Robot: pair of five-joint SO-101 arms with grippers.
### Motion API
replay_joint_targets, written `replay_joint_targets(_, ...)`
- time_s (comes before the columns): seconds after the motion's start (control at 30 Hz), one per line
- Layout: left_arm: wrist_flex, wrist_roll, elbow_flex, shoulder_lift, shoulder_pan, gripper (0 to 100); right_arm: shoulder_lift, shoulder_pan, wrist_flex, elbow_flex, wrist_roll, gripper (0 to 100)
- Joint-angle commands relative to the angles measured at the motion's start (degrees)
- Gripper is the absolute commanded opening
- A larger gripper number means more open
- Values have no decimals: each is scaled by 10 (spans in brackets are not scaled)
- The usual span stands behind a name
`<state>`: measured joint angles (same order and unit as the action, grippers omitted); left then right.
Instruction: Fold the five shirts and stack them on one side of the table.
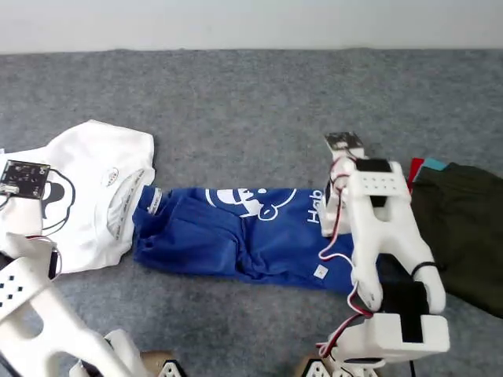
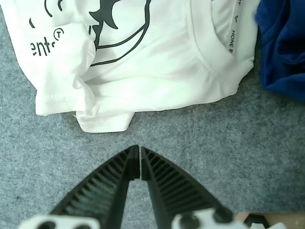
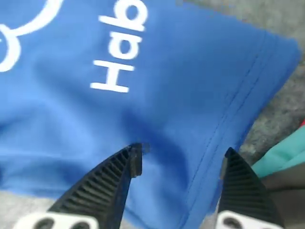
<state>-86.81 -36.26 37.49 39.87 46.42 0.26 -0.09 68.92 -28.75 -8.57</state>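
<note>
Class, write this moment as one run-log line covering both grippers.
left gripper: shut, over grey carpet beside white printed shirt | right gripper: open, over hem of blue printed shirt

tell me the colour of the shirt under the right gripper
The shirt is blue with white print; right wrist view shows it best.

Shirts clearly countable: 2, i.e. 1 white shirt [image 1: 86,188] with black print and 1 blue shirt [image 1: 236,236] with white print. Other fabric at the right side of the tabletop [image 1: 251,102]: 1 dark olive garment [image 1: 464,228], 1 red fabric edge [image 1: 416,169] and 1 teal fabric edge [image 1: 432,164], 3 pieces; can't tell if each is a shirt. Hardware: 2 arms (left arm [image 1: 31,306], right arm [image 1: 389,236]), 2 hands (left hand [image 2: 139,164], right hand [image 3: 181,160]) with 2 fingers each, 1 grey tabletop.
</note>
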Motion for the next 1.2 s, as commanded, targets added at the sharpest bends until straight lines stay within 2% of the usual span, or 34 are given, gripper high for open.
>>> replay_joint_targets(0.0,5,4,-4,8,-4,14,-30,31,-54,-35,5,271)
replay_joint_targets(0.23,5,4,-4,8,-4,14,-29,22,-145,-111,4,258)
replay_joint_targets(0.47,3,4,-5,11,-4,14,-29,17,-148,-113,1,17)
replay_joint_targets(0.6,-11,3,-7,11,-4,14,-32,17,-131,-113,0,9)
replay_joint_targets(0.8,-8,3,-7,11,-4,14,-58,16,-49,-70,-3,9)
replay_joint_targets(0.87,-7,2,-7,11,-4,14,-79,7,-7,-41,-25,9)
replay_joint_targets(0.97,-8,2,-8,11,-4,14,-116,-29,52,-2,-55,9)
replay_joint_targets(1.17,-8,2,-8,11,-4,14,-197,-148,145,77,-57,9)
